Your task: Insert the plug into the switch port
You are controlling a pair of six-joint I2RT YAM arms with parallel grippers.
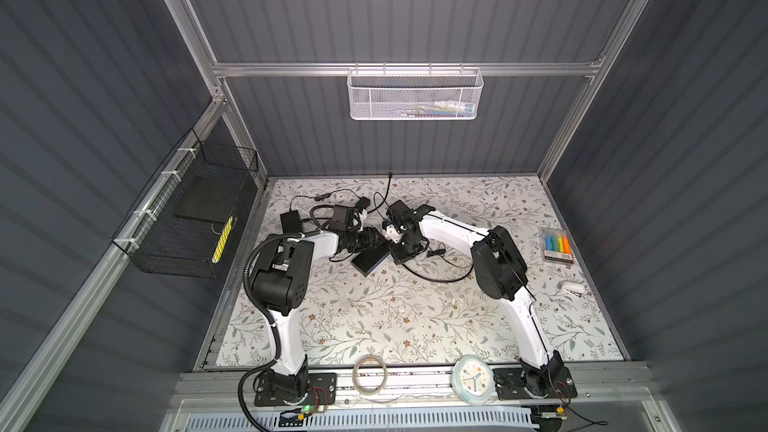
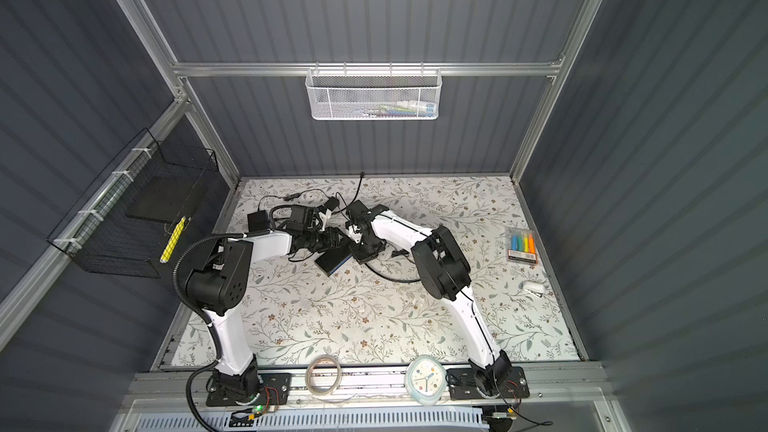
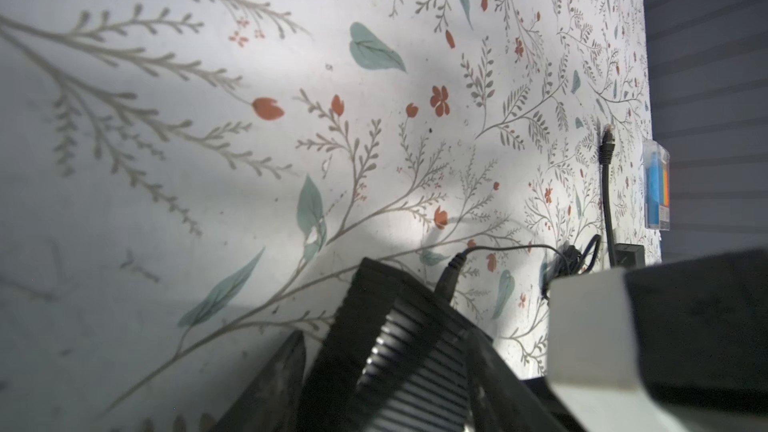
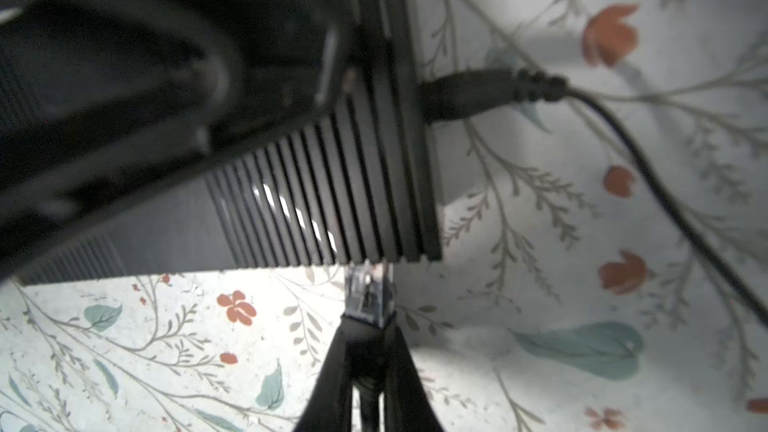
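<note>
We bring the plug (image 4: pixel 368 295) to the ribbed edge of the switch (image 4: pixel 332 209).
Our right tool (image 4: pixel 368 326) clamps the plug and our left tool (image 3: pixel 436 317) clamps the switch; open tabletop (image 1: pixel 374 317) lies nearer our bases.

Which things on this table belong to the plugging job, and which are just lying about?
For the job:
- network switch, gripped by the left gripper
- clear Ethernet plug, pinched in the right gripper

Lying about:
- highlighter pack
- clock
- tape roll
- white mesh basket on the back rail
</note>
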